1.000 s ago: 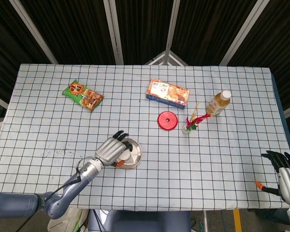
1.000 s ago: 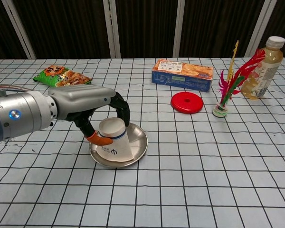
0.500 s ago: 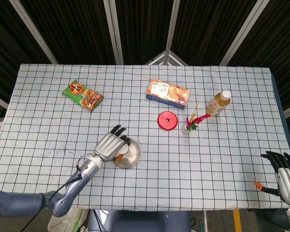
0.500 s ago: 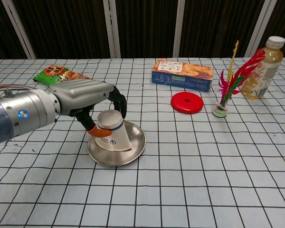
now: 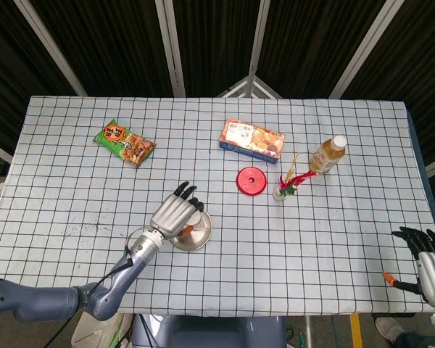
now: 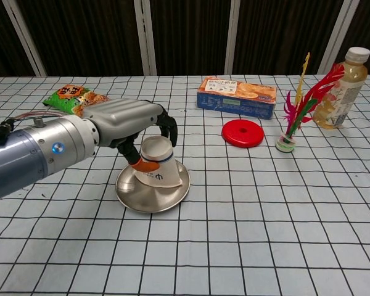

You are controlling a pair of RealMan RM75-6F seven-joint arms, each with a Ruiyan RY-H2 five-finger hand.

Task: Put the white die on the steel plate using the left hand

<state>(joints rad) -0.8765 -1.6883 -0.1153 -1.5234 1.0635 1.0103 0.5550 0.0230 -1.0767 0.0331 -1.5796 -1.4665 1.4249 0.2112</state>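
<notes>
1. We see the left hand [image 6: 132,126] gripping one white paper cup [image 6: 160,168] tilted over one steel plate [image 6: 149,198].
2. The right hand [image 5: 428,264] sits off the desk [image 5: 333,239], fingers apart, holding nothing.

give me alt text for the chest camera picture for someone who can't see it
The robot's left hand grips a white paper cup, tilted mouth-down on a steel plate on a checked tablecloth. Behind lie a snack bag, a biscuit box, a red disc, a feathered shuttlecock and a drink bottle. No die is visible.
</notes>
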